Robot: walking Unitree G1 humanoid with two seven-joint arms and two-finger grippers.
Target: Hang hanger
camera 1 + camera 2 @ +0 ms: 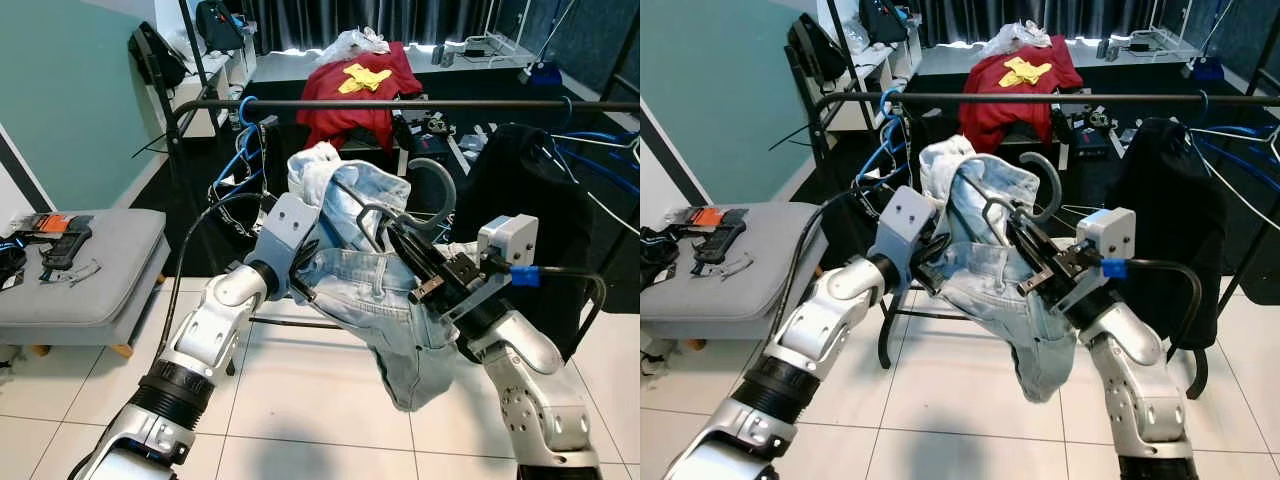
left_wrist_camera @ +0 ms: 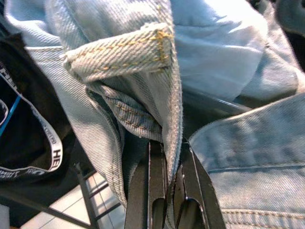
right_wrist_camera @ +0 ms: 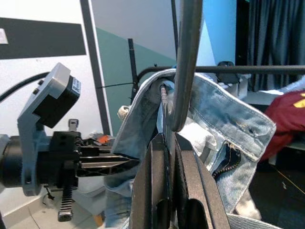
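Light blue jeans (image 1: 370,285) hang draped over a grey metal hanger (image 1: 1044,176), held up just below and in front of the black clothes rail (image 1: 400,103). My right gripper (image 3: 167,140) is shut on the hanger's neck under its hook (image 3: 186,62); it reaches in from the right (image 1: 408,243). My left gripper (image 2: 167,150) is shut on a denim fold at the jeans' left side, its fingers partly buried in the cloth (image 1: 303,285). The hook's tip stands below the rail and does not touch it.
A black garment (image 1: 520,210) hangs on the rail at right, with blue and white hangers (image 1: 245,140) on both ends. A grey cushioned bench (image 1: 90,270) with tools stands at left. A red garment (image 1: 350,95) lies behind the rack. White tiles (image 1: 300,400) lie below.
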